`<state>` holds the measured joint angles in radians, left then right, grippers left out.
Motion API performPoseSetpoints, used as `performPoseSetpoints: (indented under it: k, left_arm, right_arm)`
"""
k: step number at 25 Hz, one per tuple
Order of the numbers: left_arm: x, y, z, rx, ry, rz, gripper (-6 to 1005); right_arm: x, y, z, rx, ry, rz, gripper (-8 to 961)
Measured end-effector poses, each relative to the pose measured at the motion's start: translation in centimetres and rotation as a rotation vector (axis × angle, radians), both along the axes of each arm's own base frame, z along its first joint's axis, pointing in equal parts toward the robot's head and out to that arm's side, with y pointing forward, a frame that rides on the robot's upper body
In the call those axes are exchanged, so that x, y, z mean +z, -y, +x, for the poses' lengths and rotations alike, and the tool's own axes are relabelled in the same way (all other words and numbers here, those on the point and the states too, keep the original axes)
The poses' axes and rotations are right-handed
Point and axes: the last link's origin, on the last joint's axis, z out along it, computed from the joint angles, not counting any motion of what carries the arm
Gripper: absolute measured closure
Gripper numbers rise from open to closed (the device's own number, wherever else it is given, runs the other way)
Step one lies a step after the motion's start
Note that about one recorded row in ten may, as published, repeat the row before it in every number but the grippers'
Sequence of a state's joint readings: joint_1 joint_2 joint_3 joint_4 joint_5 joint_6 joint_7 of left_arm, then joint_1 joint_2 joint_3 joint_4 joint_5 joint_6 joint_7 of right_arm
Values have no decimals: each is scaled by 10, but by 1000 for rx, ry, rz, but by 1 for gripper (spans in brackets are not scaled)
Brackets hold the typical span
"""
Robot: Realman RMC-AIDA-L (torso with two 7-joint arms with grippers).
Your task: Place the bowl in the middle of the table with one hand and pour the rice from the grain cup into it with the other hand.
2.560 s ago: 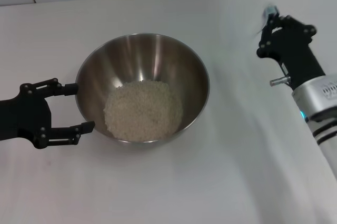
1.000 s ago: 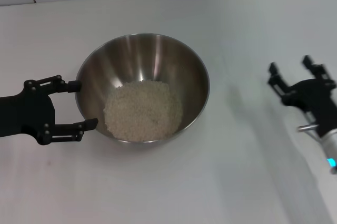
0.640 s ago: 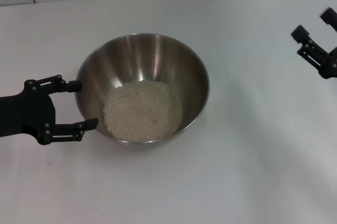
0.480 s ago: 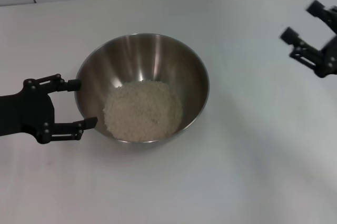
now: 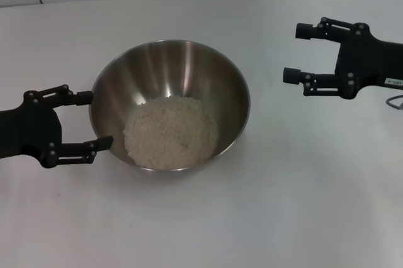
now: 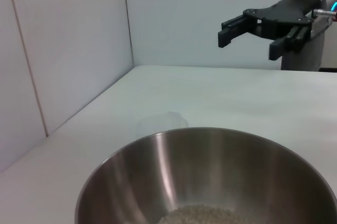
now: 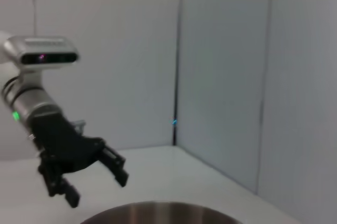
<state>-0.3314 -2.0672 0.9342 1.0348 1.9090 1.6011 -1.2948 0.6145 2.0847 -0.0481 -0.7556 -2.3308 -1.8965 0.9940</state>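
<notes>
White wall panels close off the far side of the plain white table (image 5: 208,217), and the head view runs from one black gripper at the left, over the bowl, to the other at the right.

At the left, the left gripper (image 5: 88,120) sits low beside the bowl (image 5: 170,67), fingers spread wide and holding nothing, their tips just off the steel rim. It has barely shifted in the last seconds, easing back only a touch.

In the middle, the bowl stands upright with the rice (image 5: 170,133) heaped on its floor, the heap looking the same as before. Both task goals appear met: bowl roughly central, grains inside.

Past the bowl in the left wrist view, a faint clear shape on the table may be the grain cup (image 6: 160,125), set down and apparently empty; the head view does not show it.

At the right, the change is large. The right gripper (image 5: 297,54), which was out at the table's edge moments ago, has swung inward and now hangs above the table, well apart from the bowl, fingers wide and empty, pointing toward it. I judge this to be a retreat after pouring.
</notes>
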Motion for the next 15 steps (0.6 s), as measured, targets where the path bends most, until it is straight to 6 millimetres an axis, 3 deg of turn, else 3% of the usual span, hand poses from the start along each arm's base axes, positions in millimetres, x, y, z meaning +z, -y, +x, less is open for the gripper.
performPoseSetpoints:
  k: [8, 15]
  left_arm:
    - [1, -1, 2, 0, 4, 3, 133]
    - [2, -3, 4, -4, 1, 5, 133]
  right_arm:
    - [-1, -6, -9, 36, 62, -28, 121]
    - [11, -20, -13, -53, 209, -70, 121]
